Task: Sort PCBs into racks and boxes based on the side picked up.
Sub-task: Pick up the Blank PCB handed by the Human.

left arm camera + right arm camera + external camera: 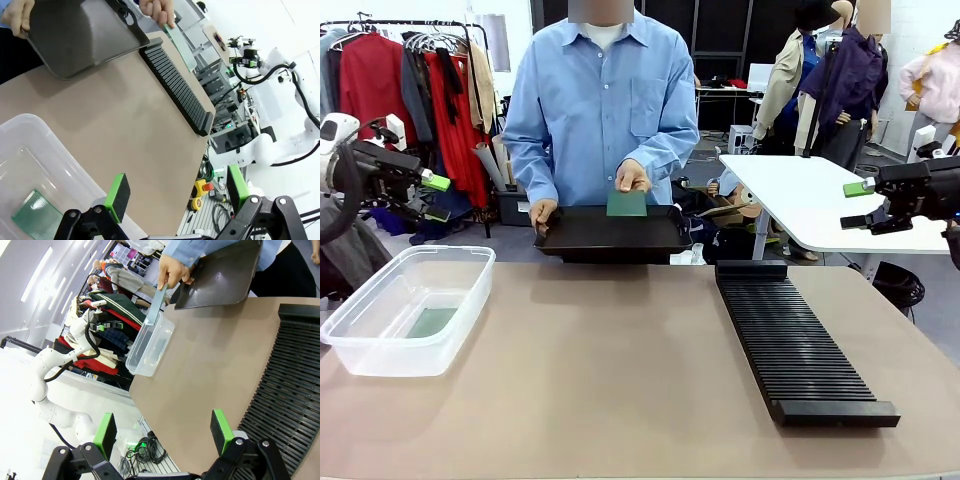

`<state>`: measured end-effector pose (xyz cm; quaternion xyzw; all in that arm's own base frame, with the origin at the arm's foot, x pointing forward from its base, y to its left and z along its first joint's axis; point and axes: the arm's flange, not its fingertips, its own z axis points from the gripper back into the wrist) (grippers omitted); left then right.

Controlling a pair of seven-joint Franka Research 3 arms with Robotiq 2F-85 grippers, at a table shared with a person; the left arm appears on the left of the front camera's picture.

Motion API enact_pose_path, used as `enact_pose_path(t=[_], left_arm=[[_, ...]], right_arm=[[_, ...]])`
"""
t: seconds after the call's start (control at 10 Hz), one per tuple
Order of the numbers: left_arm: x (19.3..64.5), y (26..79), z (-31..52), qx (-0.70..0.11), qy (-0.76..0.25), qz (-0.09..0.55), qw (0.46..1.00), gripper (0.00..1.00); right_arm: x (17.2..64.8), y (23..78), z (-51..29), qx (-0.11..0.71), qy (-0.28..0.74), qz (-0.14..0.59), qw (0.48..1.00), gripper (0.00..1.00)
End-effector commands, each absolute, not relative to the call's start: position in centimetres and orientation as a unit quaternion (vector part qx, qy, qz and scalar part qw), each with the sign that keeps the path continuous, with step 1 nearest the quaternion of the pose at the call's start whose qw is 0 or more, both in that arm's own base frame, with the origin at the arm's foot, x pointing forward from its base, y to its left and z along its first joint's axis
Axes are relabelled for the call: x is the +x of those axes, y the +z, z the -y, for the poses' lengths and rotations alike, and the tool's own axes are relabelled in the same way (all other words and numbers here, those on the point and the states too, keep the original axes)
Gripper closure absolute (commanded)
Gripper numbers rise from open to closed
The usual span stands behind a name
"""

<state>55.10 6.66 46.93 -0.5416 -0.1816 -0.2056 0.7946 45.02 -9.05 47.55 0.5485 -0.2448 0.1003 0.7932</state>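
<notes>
A person's hand (632,176) holds a green PCB (626,204) upright over the flat black tray (610,235) at the table's far edge. The same PCB (181,47) appears edge-on in the left wrist view, and the PCB (156,302) shows in the right wrist view too. Another PCB (431,322) lies flat in the clear box (408,308) at the left; this PCB (38,219) also shows below my left gripper. The long black rack (798,346) lies at the right. My left gripper (436,196) hangs open above the box. My right gripper (858,204) hangs open out at the right.
The person's other hand (543,212) grips the tray's left end. A white table (820,195) stands behind at the right and a clothes rail (410,90) at the back left. Bare tabletop (610,370) lies between box and rack.
</notes>
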Motion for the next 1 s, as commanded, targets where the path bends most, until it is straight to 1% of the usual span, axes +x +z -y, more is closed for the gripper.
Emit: enact_pose_path(t=[0.0, 0.9], left_arm=[[54.66, 47.07, -6.67, -0.538, -0.206, 0.181, 0.797, 0.0], [54.66, 47.07, -6.67, -0.538, -0.206, 0.181, 0.797, 0.0]], right_arm=[[45.03, 47.83, 9.03, 0.551, 0.103, 0.247, 0.79, 0.0], [45.03, 47.83, 9.03, 0.551, 0.103, 0.247, 0.79, 0.0]])
